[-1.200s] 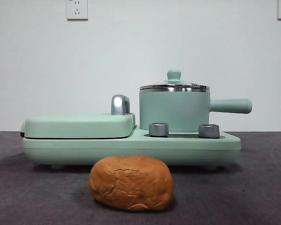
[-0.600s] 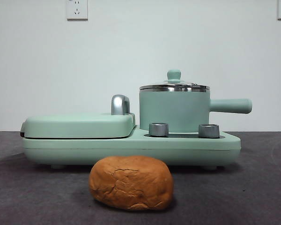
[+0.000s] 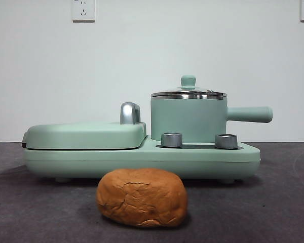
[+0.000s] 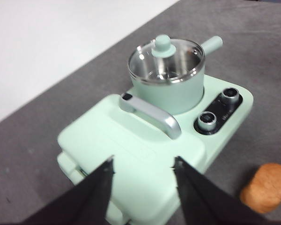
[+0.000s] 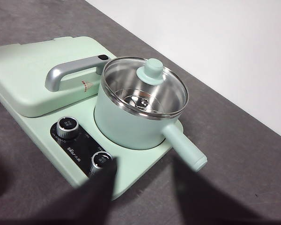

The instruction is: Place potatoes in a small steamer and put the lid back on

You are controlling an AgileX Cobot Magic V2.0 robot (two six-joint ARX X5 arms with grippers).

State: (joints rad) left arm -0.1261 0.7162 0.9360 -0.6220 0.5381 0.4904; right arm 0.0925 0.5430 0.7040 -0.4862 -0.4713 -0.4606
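Potatoes [image 3: 142, 197] lying on the grey worktop [image 3: 273, 212] near the front, lid [image 3: 188, 92] seated on the small steamer [image 3: 190, 119] at the far right, left hand [image 4: 143, 169] and right hand [image 5: 143, 171] both wide, holding nothing.

Lab-like test bench: bare white wall [image 3: 152, 61], wall sockets [image 3: 83, 9], grey mat tabletop [image 3: 273, 212]
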